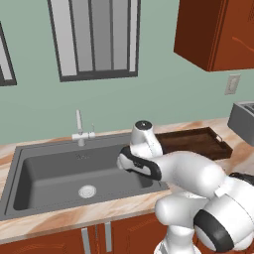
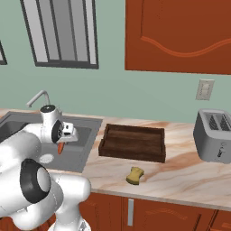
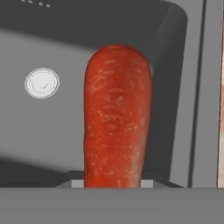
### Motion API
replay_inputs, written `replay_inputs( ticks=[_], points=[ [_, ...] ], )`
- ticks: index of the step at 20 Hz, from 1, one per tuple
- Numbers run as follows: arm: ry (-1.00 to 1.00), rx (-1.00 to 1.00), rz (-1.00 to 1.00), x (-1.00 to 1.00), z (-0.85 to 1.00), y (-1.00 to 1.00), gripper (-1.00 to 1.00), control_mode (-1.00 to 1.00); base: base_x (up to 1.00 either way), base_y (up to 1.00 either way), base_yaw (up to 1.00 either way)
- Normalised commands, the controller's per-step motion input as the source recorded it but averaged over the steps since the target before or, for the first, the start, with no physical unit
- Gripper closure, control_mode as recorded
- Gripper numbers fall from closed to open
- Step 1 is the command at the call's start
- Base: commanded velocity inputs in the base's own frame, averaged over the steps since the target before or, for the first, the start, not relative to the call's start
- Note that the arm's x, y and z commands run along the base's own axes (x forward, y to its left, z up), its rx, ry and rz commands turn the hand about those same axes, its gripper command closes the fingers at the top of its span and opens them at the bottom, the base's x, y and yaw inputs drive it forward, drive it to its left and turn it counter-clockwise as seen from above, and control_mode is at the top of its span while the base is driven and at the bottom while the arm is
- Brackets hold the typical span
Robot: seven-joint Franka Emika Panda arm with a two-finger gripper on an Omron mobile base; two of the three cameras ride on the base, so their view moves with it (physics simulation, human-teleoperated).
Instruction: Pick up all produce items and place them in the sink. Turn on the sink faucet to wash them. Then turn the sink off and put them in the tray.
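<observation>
While I watch from the base cameras, these are my notes, left to right from the claw:

Faucet: the sink faucet (image 1: 79,130) stands far left of the claw and behind it, on the counter at the basin's back rim.

Drain: the round silver drain (image 3: 41,83) lies below and left of the claw on the basin floor.

Sink: the sink (image 1: 44,171) spreads under the claw and off to its left; I see the claw over the basin's right part.

Claw: the claw (image 2: 62,145) points down and is clamped on 1 carrot, its jaws partly closed around the carrot's middle.

Carrot: the carrot (image 3: 117,118) is held crosswise in the claw, roughly level, above the sink floor and clear of it as far as I can tell.

Tray: the tray (image 2: 133,142) sits just right of the claw on the countertop (image 2: 180,176), beside the sink.

Sponge: 1 yellow sponge (image 2: 135,175) lies right of the claw, in front of the tray.

Toaster: the grey toaster (image 2: 213,135) stands far right.
</observation>
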Motion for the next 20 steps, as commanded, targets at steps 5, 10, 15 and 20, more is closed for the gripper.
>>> replay_inputs(
  ticks=[5,10,15,20],
  points=[
    [0.00,0.00,0.08,0.38,-0.03,0.38,1.00,-1.00,0.00,0.00,0.00],
    [0.00,-0.02,0.01,0.04,-0.15,0.05,1.00,-1.00,0.00,0.00,0.00],
    [0.00,0.00,0.01,0.07,-0.28,0.01,1.00,-1.00,0.00,0.00,0.00],
    [0.00,0.00,0.01,0.16,-0.24,0.01,1.00,-1.00,0.00,0.00,0.00]
  ],
)
